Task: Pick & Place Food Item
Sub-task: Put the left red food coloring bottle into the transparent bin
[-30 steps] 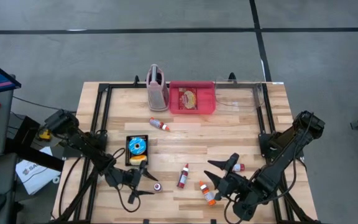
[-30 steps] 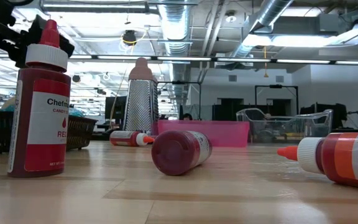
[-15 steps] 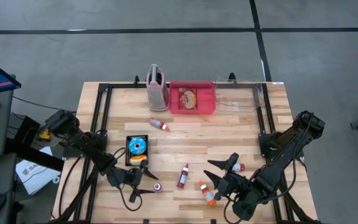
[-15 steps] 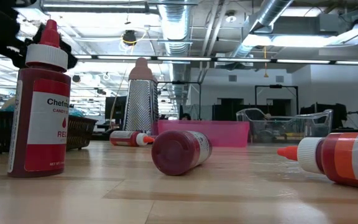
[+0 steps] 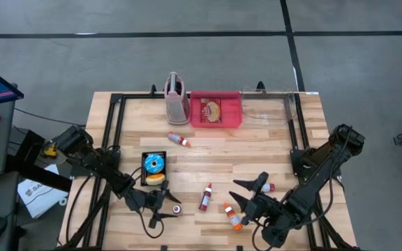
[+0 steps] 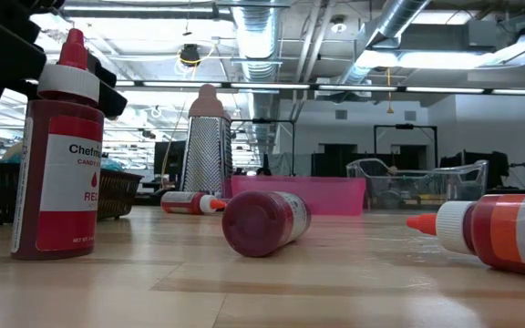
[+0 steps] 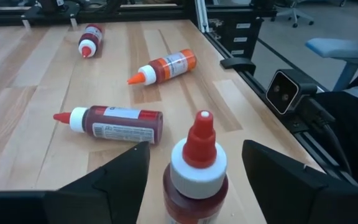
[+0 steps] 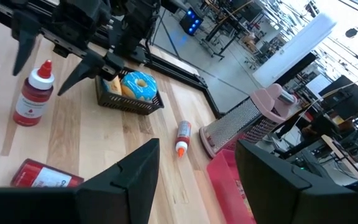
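A small red sauce bottle (image 7: 196, 168) stands upright on its base near the table's front left. It also shows in the high view (image 5: 176, 209) and the low view (image 6: 57, 155). My left gripper (image 7: 194, 149) is open, with one finger on each side of the bottle's white cap and red tip, and a gap shows on both sides. A blue-iced donut (image 8: 138, 84) lies in a black basket (image 5: 153, 167) just beyond it. My right gripper (image 5: 236, 190) hangs open above the front right of the table, holding nothing.
Other sauce bottles lie on their sides: a dark red one (image 5: 205, 197), an orange one (image 5: 232, 216), one by the right arm (image 5: 267, 187) and one farther back (image 5: 179, 139). A pink-topped grater (image 5: 176, 97), a red tray (image 5: 215, 110) and a clear bin (image 5: 265, 108) line the far edge.
My left gripper has crept forward toward the upright bottle. In the low view its dark fingers now stand larger on both sides of the cap. The bottle has kept its place and stays upright.
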Controlling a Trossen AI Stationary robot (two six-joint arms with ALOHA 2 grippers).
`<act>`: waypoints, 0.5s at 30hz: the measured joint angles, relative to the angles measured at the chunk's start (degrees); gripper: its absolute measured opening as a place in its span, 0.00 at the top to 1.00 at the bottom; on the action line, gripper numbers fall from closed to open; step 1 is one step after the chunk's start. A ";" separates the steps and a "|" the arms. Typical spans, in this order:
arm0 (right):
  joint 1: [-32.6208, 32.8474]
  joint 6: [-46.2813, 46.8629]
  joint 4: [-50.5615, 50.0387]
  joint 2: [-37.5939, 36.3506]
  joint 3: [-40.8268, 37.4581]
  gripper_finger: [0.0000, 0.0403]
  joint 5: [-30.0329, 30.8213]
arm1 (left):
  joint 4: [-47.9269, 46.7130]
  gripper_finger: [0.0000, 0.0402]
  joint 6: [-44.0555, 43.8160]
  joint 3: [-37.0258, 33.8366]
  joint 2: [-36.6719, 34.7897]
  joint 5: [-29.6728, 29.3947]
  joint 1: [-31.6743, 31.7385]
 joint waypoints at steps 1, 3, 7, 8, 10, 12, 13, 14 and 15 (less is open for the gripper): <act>0.00 0.08 0.00 0.00 0.01 0.50 0.00 | 0.00 0.40 -0.07 0.00 0.00 -0.02 0.05; 0.02 0.43 0.02 0.00 -0.01 0.50 0.00 | 0.05 0.44 -0.18 0.00 0.00 0.00 0.30; 0.00 0.58 0.03 0.00 -0.01 0.50 -0.71 | 0.07 0.58 -0.28 -0.01 0.00 0.00 0.81; 0.00 0.85 0.02 0.00 0.01 0.50 -1.13 | 0.07 0.61 -0.46 0.00 0.00 0.00 0.97; 0.00 1.33 0.00 0.00 -0.01 0.50 -1.60 | 0.07 0.70 -0.55 -0.02 0.00 -0.02 1.32; 0.00 1.47 -0.01 0.01 -0.01 0.50 -3.11 | 0.14 0.73 -0.60 -0.02 0.00 -0.08 1.80; 0.00 1.48 -0.01 0.01 -0.01 0.50 -4.10 | 0.50 0.73 -0.48 -0.04 0.02 -0.27 2.07; -0.01 1.49 0.01 0.00 -0.01 0.50 -5.12 | 1.43 0.73 -0.17 -0.07 0.07 -0.56 2.36; -0.10 1.49 0.00 0.01 -0.01 0.50 -6.07 | 2.83 0.73 0.55 -0.07 0.07 -0.78 2.71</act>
